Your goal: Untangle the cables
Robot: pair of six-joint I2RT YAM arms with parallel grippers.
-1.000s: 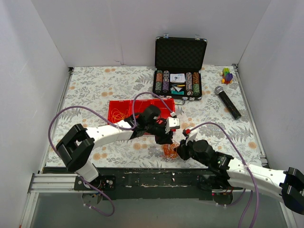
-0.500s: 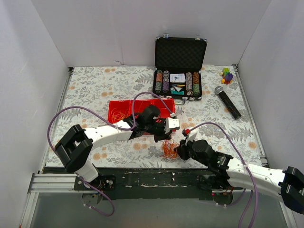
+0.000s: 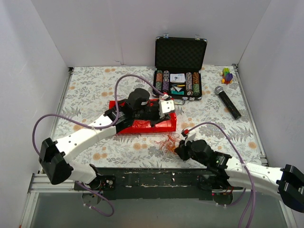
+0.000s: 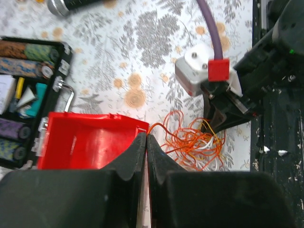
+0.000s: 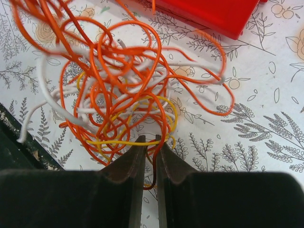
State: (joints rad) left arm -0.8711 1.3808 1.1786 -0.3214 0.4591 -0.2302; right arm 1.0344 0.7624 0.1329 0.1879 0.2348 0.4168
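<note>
The flower-printed table cloth (image 3: 95, 85) carries a shallow red plastic tray (image 4: 90, 142). Just off the tray's near right corner lies a loose clump of thin orange, yellow and white cables (image 4: 192, 145), resting on the cloth between the two claws.

The right gripper (image 5: 150, 142) sits at the clump's near side. Its jaws are almost together and pinch an orange loop at the bottom of the tangle. The left gripper (image 4: 146, 137) is beyond the clump, over the tray's corner, with its jaws pressed tight. One orange strand runs out from its tips toward the clump, so it appears to be nipped there.

That strand's line, from the anchored clump up toward the tray, is probably the axis of the next pull. The left claw would draw away along it while the right one holds.
</note>
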